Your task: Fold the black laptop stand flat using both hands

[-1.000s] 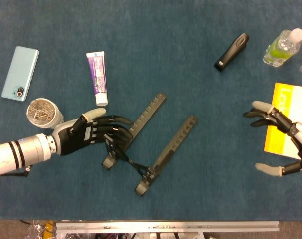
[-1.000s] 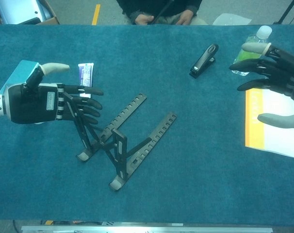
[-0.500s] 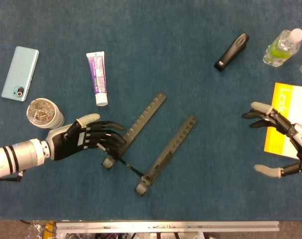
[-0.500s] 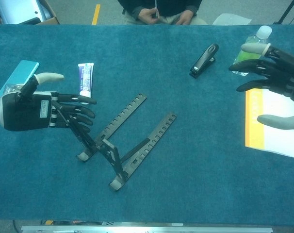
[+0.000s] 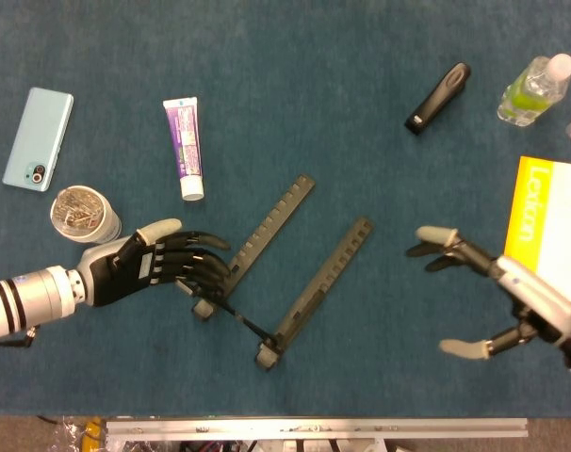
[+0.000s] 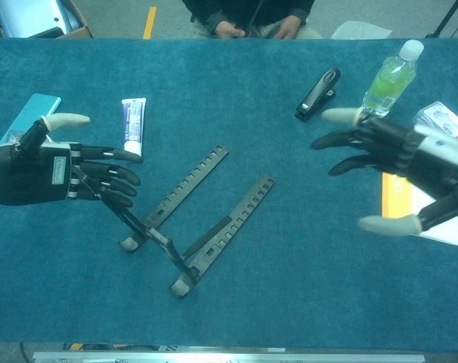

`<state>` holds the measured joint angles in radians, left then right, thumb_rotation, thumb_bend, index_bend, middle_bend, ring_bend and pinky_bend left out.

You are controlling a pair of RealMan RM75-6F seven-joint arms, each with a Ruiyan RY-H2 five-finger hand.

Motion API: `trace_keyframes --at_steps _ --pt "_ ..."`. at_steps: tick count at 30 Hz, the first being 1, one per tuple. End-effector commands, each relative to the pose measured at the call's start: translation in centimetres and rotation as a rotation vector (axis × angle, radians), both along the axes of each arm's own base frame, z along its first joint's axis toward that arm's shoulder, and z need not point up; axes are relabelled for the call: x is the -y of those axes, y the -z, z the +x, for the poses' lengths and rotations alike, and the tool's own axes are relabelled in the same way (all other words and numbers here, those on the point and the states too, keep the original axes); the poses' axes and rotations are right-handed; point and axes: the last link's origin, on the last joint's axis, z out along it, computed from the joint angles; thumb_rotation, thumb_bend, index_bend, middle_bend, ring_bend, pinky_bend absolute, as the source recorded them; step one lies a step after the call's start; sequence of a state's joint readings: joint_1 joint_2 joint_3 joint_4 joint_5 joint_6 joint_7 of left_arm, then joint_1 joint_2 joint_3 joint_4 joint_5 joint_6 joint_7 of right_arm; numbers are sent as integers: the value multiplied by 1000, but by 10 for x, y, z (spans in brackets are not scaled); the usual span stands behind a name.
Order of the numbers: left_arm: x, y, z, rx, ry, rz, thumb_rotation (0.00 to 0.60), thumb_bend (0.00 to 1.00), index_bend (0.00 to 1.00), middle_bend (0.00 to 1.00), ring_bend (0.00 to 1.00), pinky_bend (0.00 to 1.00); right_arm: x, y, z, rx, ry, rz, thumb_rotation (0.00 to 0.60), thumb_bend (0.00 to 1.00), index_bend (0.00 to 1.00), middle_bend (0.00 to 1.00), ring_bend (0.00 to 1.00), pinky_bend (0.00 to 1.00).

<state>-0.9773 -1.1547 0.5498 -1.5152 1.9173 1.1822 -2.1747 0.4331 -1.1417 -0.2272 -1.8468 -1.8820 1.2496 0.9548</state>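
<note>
Stand (image 5: 285,273) lies mid-table on blue cloth (image 6: 289,287), two notched rails splayed, support strut still raised. Left hand (image 5: 158,268) at strut's end by the left rail, fingers extended; grip or mere touch cannot tell. Right hand (image 6: 388,170) spread, holding nothing, well apart from right rail. Risk: one-sided push, right rail unbraced, so stand may skid or twist rather than fold
</note>
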Motion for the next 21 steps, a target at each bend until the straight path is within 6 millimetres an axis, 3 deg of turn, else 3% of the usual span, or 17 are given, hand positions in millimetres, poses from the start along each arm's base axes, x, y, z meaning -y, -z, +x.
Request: trace_keyframes --at_steps 1,11,21 --pt "0 -1 2 -2 6 4 87 339 192 302 233 181 0 16 10 2 -36 59 600 141 61 173 61 219" --pt "0 -3 5 -19 14 6 88 340 192 302 233 181 -1 48 31 -4 -137 158 600 143 57 169 54 203" --pt "-2 -4 7 -31 15 13 90 339 192 302 233 181 6 62 43 -252 -418 -7 600 144 57 168 50 179"
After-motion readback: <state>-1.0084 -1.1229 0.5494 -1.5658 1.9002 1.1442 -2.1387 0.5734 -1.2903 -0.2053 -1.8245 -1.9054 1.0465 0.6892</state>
